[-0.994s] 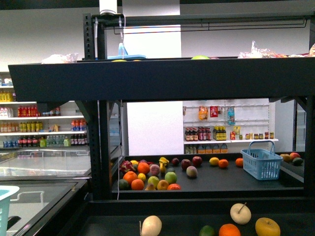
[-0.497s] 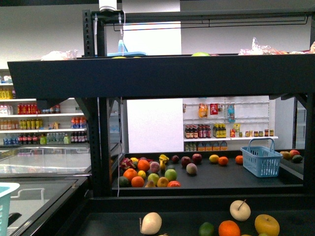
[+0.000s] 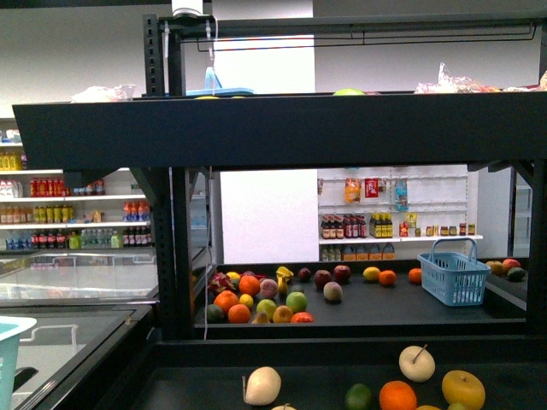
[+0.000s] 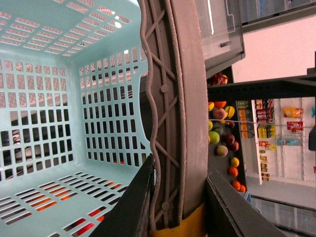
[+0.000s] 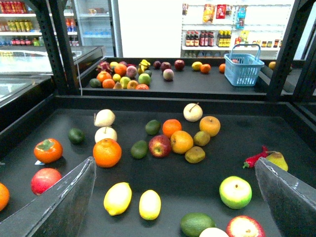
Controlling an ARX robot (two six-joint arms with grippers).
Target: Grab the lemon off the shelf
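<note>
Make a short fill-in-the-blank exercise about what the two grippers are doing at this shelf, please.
1. The left gripper has its jaws shut on the rim of the pale teal ____.
2. The right gripper holds its jaws ____ above the shelf.
3. On the shelf, near that gripper, ____ yellow lemons lie side by side.
Missing words: basket; open; two.

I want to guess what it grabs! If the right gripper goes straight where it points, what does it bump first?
Probably the black shelf, close to the lemon that shows between the fingers of the open right gripper. Depth is hard to judge, so it's a guess.
</note>
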